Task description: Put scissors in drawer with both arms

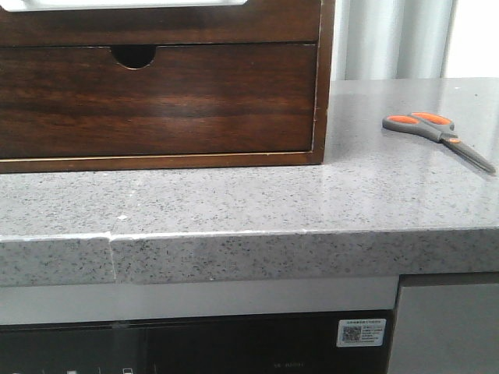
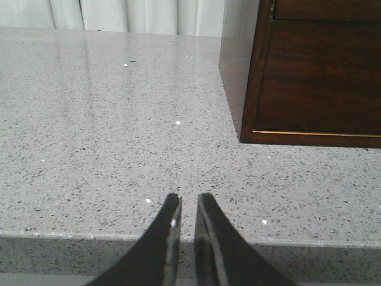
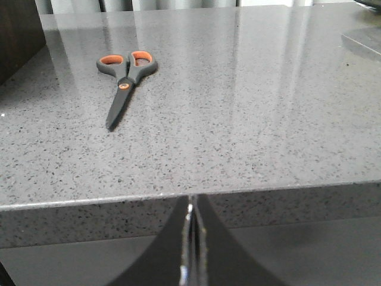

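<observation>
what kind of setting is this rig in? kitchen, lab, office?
Likely a kitchen or a mock-up of one: a speckled grey stone countertop, a dark appliance front with a QR label under it, and curtains behind. A wooden drawer cabinet and scissors sit on top.

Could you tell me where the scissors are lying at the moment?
In the front view the scissors lie flat on the grey countertop at the right, clear of the wooden drawer cabinet, blades pointing toward the right edge.

left gripper (image 2: pixel 185 205) fingers black, glossy, curved blades tapering to thin tips, pale metallic edge on inner faces, right gripper (image 3: pixel 193 205) same black tapered pair, silvery seam between, beside countertop (image 3: pixel 238 119) edge
</observation>
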